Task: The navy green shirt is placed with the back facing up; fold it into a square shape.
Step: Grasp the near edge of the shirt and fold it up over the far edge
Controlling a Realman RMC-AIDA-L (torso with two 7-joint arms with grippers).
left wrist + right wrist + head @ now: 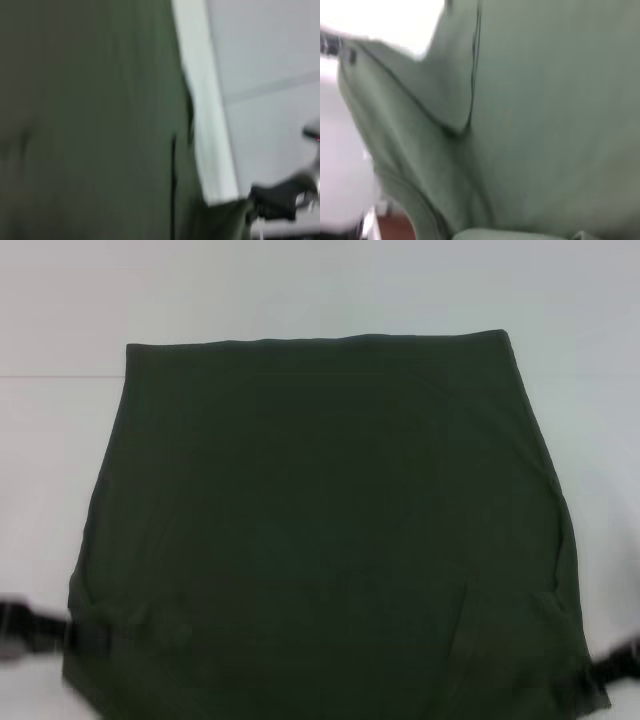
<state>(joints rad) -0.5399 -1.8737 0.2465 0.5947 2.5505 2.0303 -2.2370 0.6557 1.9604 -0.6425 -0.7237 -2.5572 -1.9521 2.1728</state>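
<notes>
The navy green shirt (320, 510) lies spread on the white table (50, 440), plain side up, with its sides folded in so it forms a broad panel. A straight edge lies at the far side. My left gripper (72, 635) is at the shirt's near left corner and my right gripper (598, 675) at its near right corner. Each is shut on the cloth there. The left wrist view shows the shirt (90, 125) and, farther off, the right gripper (257, 205) pinching a corner. The right wrist view shows the cloth (545, 125) drawn up toward the left gripper (335, 47).
Bare white table surrounds the shirt on the left, right and far sides. A faint seam line (60, 375) crosses the table at the far left. A folded-in sleeve edge (465, 640) shows near the front right.
</notes>
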